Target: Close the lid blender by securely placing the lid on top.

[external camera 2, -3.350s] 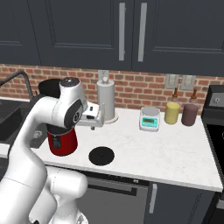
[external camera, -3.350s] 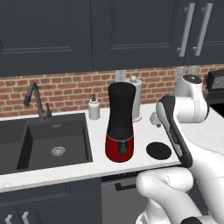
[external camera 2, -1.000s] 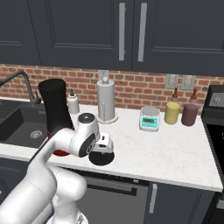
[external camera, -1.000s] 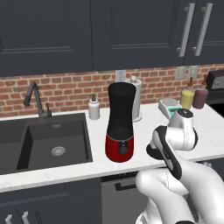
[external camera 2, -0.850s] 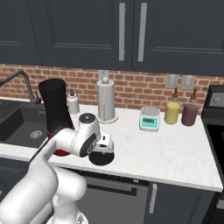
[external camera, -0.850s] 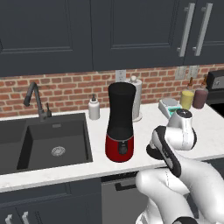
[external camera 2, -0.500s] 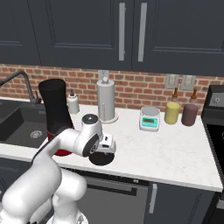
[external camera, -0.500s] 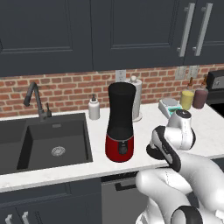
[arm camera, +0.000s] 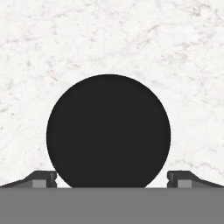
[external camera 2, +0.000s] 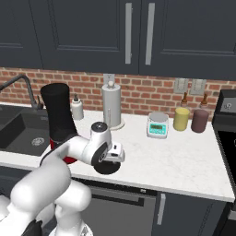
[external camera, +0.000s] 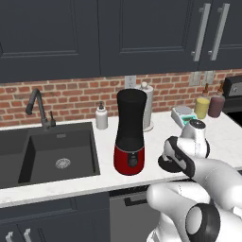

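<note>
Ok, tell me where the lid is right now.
The lid lies flat on the white counter, right of the blender, directly under the open tool in the hand view.

**Dark kitchen, pale stone counter**

A white marbled counter (external camera: pixel 71 182) runs left to right below a red brick wall (external camera: pixel 71 97) — dark panelled upper cabinets (external camera 2: pixel 138 32) with long silver handles hang above it. A black sink (external camera: pixel 56 151) with a dark tap (external camera: pixel 40 108) is sunk in at the left. Dark lower cabinets (external camera 2: pixel 184 212) stand beneath — light is even and soft.
</note>
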{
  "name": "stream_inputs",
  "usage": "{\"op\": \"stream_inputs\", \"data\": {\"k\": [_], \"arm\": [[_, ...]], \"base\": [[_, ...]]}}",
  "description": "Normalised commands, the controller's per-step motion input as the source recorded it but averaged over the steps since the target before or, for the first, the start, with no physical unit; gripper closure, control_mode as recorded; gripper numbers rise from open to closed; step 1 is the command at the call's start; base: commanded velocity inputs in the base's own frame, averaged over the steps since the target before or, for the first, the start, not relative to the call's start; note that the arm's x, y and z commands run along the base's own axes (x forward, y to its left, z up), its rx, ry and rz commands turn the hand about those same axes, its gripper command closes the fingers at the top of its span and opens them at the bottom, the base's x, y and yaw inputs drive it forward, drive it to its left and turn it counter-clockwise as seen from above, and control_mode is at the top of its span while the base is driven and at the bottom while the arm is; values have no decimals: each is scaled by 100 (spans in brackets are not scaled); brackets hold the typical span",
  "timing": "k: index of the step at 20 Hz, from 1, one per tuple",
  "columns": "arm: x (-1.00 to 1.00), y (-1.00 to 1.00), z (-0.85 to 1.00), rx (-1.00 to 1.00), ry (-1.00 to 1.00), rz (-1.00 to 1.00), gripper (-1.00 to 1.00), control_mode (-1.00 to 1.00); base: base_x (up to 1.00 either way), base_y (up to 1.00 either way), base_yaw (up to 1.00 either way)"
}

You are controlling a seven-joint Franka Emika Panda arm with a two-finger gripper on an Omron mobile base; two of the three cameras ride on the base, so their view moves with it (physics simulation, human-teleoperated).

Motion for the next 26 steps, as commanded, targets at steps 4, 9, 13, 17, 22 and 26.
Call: {"op": "stream_inputs", "data": {"k": [4, 9, 13, 17, 22, 26], "arm": [[7, 0, -24, 0, 0, 0, -100, -100], [7, 0, -24, 0, 0, 0, -100, -100], [8, 0, -24, 0, 0, 0, -100, -100], [8, 1, -24, 0, 0, 0, -100, -100], [9, 8, -21, 0, 0, 0, -100, -100], [10, 18, -21, -1, 0, 0, -100, -100]], "base": [[0, 0, 0], [0, 0, 0], [0, 0, 0], [0, 0, 0], [0, 0, 0], [0, 0, 0]]}}
